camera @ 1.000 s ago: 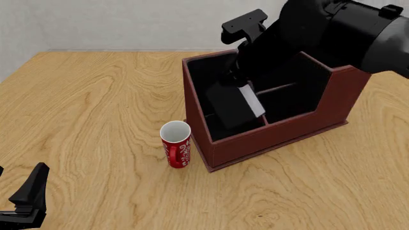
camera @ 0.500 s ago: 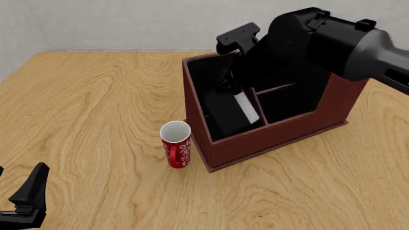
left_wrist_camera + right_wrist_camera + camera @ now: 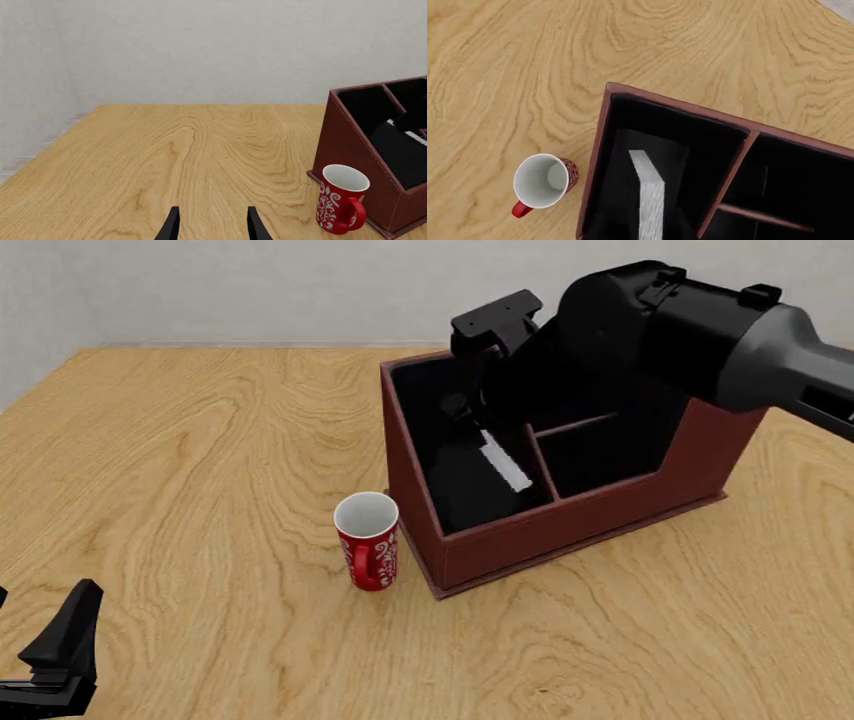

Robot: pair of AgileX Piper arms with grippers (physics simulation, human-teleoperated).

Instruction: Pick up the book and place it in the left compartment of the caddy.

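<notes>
We see the caddy (image 3: 574,515) standing on the table (image 3: 200,440), with the right arm (image 3: 667,330) reaching down over it from the far right. The book (image 3: 487,475) sits tilted inside the left compartment (image 3: 441,430), its white page edges (image 3: 650,200) turned toward the divider (image 3: 727,180) and its black cover toward the outer wall. In the right wrist view, the book lies directly ahead of the right gripper and fills only a small part of the compartment's width. The right gripper itself shows at the arm's end in the front view and its fingertips show at the bottom edge of its own wrist view, but we cannot tell whether its jaws grip the book or stand apart. The mug (image 3: 367,540) stands upright on the table just beside the caddy's near left corner, its handle (image 3: 353,217) turned away from the caddy. The left gripper (image 3: 212,225) rests low at the near left edge of the table, well apart from mug and caddy; its two fingertips (image 3: 171,226) stand spread with bare wood between them, holding nothing.
</notes>
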